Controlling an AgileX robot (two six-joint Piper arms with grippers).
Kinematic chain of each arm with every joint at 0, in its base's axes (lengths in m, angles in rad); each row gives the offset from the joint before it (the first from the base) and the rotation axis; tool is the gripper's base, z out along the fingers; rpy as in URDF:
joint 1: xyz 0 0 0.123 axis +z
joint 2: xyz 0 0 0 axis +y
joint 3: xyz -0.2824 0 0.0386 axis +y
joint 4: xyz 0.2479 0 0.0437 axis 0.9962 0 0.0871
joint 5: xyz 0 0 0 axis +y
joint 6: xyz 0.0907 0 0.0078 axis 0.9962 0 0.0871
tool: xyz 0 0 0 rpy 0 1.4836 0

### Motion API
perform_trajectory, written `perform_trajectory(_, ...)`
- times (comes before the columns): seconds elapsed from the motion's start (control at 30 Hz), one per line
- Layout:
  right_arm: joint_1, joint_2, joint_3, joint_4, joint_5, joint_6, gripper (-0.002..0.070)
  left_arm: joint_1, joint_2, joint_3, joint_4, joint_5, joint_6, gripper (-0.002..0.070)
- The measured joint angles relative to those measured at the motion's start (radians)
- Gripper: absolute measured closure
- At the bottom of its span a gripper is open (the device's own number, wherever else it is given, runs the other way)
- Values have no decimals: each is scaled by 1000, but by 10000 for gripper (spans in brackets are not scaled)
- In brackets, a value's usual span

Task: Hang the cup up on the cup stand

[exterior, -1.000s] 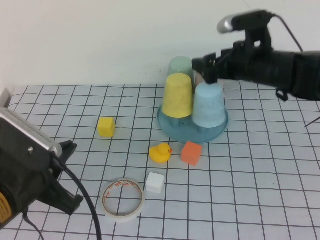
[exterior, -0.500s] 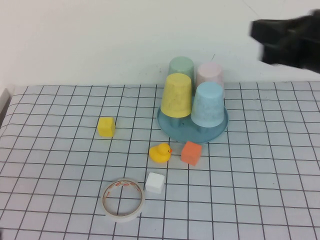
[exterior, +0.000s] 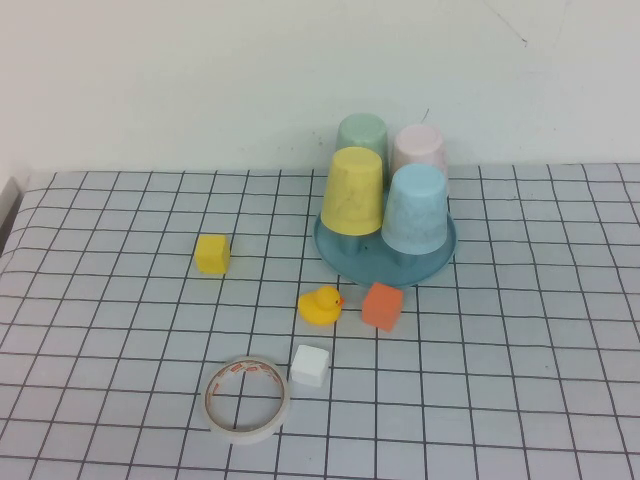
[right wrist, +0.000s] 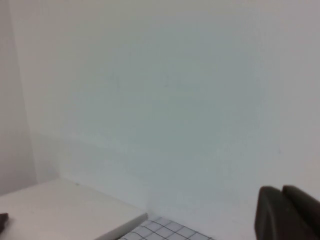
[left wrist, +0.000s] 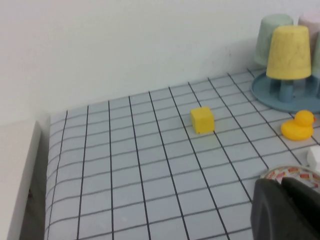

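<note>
The light blue cup [exterior: 416, 208] sits upside down on the front right peg of the teal cup stand [exterior: 385, 262], which also shows in the left wrist view [left wrist: 280, 95]. Neither arm shows in the high view. My left gripper [left wrist: 281, 184] is shut and empty, raised, just out of the high view at its near left edge. My right gripper [right wrist: 281, 191] is also shut and empty, raised and facing the bare wall, away from the stand.
A yellow cup [exterior: 353, 190], a green cup [exterior: 362, 133] and a pale pink cup [exterior: 419, 147] also hang on the stand. In front lie a yellow cube [exterior: 212, 253], a rubber duck [exterior: 320, 304], an orange cube [exterior: 382, 305], a white cube [exterior: 310, 365] and the tape roll [exterior: 247, 398].
The right arm pulled back from above the cups and out of the high view, its gripper going from open to shut. The left arm also left the high view. The cups stayed put.
</note>
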Motion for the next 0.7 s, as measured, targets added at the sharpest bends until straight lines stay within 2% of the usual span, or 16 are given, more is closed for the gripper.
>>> perform_trajectory(0.23,0,-146,108,-2,16,72,678,0,-2,0,-11,21,5,676)
perform_trajectory(0.7,0,-156,124,-3,-15,85,678,0,-2,0,-13,27,5,676)
